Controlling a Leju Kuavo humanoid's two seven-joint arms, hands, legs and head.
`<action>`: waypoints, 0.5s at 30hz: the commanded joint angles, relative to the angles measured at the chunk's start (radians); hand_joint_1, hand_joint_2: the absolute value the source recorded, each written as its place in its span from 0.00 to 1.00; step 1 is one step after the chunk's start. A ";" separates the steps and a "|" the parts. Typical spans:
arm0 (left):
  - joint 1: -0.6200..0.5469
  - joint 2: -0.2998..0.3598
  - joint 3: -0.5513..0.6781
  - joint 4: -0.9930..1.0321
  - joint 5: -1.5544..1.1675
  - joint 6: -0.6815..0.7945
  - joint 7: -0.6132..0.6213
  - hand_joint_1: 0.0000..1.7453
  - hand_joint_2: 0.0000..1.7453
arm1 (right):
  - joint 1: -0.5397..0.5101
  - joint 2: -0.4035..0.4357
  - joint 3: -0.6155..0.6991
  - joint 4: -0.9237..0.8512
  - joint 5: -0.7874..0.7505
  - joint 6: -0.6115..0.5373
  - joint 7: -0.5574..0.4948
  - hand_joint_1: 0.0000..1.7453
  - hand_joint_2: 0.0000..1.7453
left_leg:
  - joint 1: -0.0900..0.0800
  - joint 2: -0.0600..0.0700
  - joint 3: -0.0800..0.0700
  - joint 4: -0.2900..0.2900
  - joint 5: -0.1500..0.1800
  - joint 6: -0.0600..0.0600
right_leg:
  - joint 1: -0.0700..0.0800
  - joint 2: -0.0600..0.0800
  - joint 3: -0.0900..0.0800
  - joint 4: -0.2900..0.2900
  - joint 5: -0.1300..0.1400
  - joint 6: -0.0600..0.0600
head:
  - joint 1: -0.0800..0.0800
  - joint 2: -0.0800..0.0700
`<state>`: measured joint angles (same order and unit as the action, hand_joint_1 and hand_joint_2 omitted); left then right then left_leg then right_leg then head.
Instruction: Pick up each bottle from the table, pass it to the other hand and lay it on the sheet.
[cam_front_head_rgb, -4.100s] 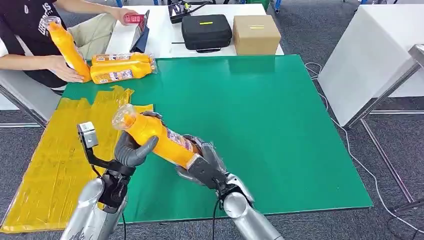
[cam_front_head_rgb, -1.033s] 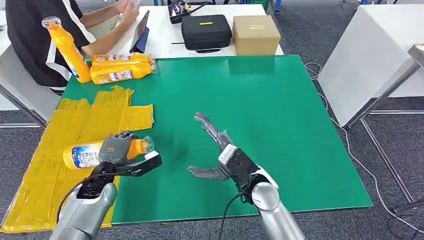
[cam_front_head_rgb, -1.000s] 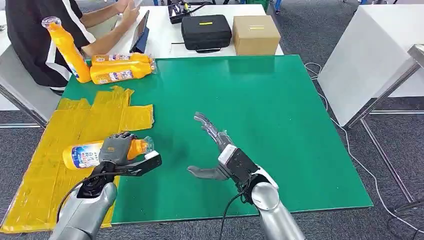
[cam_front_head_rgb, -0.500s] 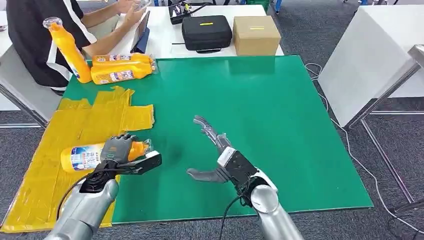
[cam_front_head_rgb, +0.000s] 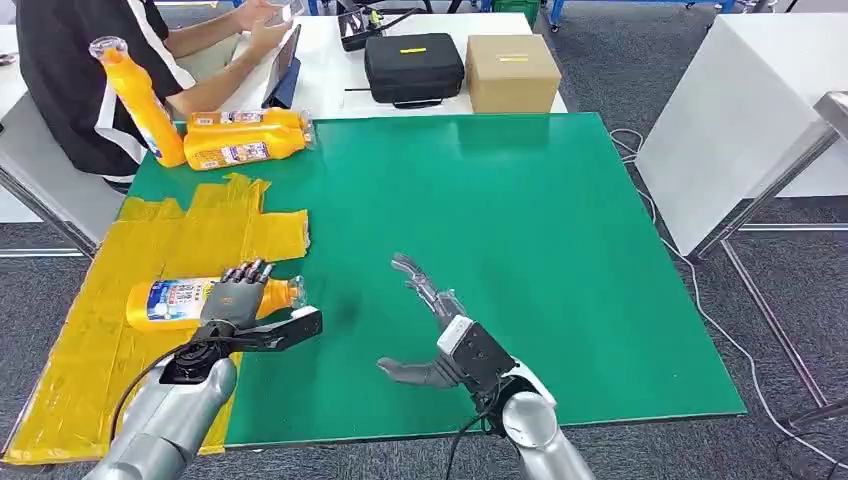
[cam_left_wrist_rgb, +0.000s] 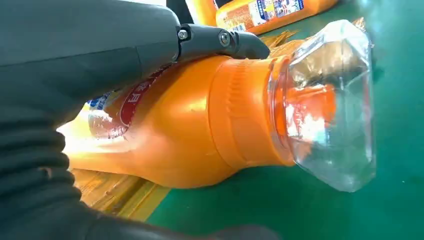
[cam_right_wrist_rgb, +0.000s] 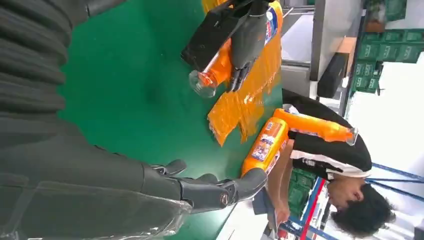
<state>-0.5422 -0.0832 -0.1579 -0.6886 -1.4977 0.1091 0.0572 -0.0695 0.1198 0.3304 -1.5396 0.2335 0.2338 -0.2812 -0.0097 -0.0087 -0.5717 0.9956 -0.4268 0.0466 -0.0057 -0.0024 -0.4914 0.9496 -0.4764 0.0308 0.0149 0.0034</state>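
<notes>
So the bottle (cam_front_head_rgb: 185, 299) lies on its side on the sheet (cam_front_head_rgb: 110, 340), cap end poking off the sheet's right edge onto the mat (cam_front_head_rgb: 520, 230). The left hand (cam_front_head_rgb: 232, 300) sits on top of it near the neck. The right hand (cam_front_head_rgb: 432, 335) is off to the right over the mat, well apart from the bottle. At the mat's far left corner two more bottles (cam_front_head_rgb: 245, 140) lie side by side, with a standing bottle (cam_front_head_rgb: 140, 100) just left of them, right beside a seated person (cam_front_head_rgb: 80, 70). Behind the mat there's a case (cam_front_head_rgb: 413, 66) with a box (cam_front_head_rgb: 512, 72) to its right.

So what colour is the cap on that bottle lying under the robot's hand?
Clear, see-through cap on an orange bottle; left wrist view shows it best.
</notes>
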 joint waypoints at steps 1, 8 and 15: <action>0.063 0.001 0.007 0.009 -0.022 -0.035 0.006 0.00 0.00 | 0.008 -0.045 0.017 0.013 0.002 -0.021 -0.009 0.00 1.00 | 0.000 0.003 0.003 -0.002 -0.001 -0.002 | 0.000 0.002 0.003 -0.002 0.000 -0.001 | 0.000 0.000; 0.185 0.028 -0.120 -0.301 -0.073 -0.079 0.024 0.00 0.00 | 0.060 -0.046 0.002 -0.033 0.025 -0.045 -0.011 0.00 1.00 | 0.000 0.003 0.004 -0.002 -0.001 -0.003 | 0.000 0.003 0.003 -0.003 0.000 -0.001 | 0.000 0.000; 0.281 0.079 -0.310 -0.638 -0.073 -0.140 0.085 0.00 0.00 | 0.096 -0.051 -0.035 -0.063 0.026 -0.047 -0.013 0.00 1.00 | 0.001 0.001 0.001 0.000 -0.002 -0.004 | 0.001 0.000 0.001 -0.001 -0.001 -0.001 | 0.000 0.000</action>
<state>-0.3723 -0.0706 -0.2588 -1.0019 -1.5660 0.0066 0.1102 0.0009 0.0961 0.3292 -1.5774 0.2590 0.1911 -0.2930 -0.0097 -0.0090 -0.5713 0.9955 -0.4272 0.0464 -0.0058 -0.0026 -0.4913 0.9494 -0.4767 0.0307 0.0149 0.0031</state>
